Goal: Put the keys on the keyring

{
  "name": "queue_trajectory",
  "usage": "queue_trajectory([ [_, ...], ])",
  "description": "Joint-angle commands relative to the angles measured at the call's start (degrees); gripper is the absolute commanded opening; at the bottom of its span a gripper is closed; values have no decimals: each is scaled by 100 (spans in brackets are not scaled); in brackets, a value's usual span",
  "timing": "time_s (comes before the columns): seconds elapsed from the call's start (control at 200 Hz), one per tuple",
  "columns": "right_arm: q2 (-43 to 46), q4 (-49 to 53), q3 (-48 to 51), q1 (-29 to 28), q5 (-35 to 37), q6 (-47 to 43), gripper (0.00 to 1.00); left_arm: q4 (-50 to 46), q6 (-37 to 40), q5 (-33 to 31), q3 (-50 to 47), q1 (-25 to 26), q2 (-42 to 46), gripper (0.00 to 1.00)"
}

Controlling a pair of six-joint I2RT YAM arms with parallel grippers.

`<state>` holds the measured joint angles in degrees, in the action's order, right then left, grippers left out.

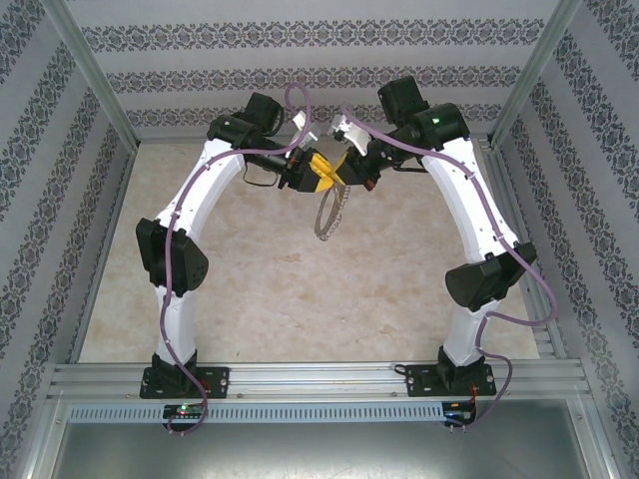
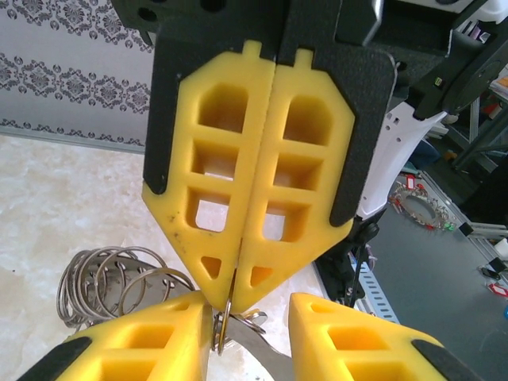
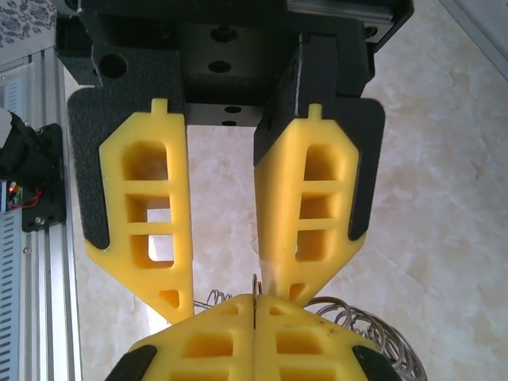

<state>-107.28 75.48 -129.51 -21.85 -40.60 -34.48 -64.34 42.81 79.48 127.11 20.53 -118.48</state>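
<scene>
The left arm (image 1: 205, 190) and the right arm (image 1: 469, 200) wore glossy white shells, broken by bulky black joint housings (image 1: 172, 257). A mauve cable (image 1: 181, 299) ran along each arm. Black base plates (image 1: 185, 380) carried them at the near edge. A small green light (image 1: 232, 124) glowed on each far housing. The left gripper (image 2: 238, 294) and the right gripper (image 3: 226, 298) had tapered yellow fingers (image 3: 151, 214), pierced by rectangular windows and backed by grainy black plates. Round screw holes (image 3: 218, 67) dotted the black mount.
</scene>
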Motion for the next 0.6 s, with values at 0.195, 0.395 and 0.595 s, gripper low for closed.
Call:
queue_trajectory([
  [0.195, 136, 214, 70, 40, -299, -281, 0, -9, -16, 278, 288, -31, -35, 24],
  [0.395, 162, 32, 51, 54, -233, -166, 0, -246, 111, 334, 268, -30, -97, 30],
  [0.595, 173, -112, 67, 69, -150, -44, 0, -480, 293, 343, 247, 3, -133, 31],
])
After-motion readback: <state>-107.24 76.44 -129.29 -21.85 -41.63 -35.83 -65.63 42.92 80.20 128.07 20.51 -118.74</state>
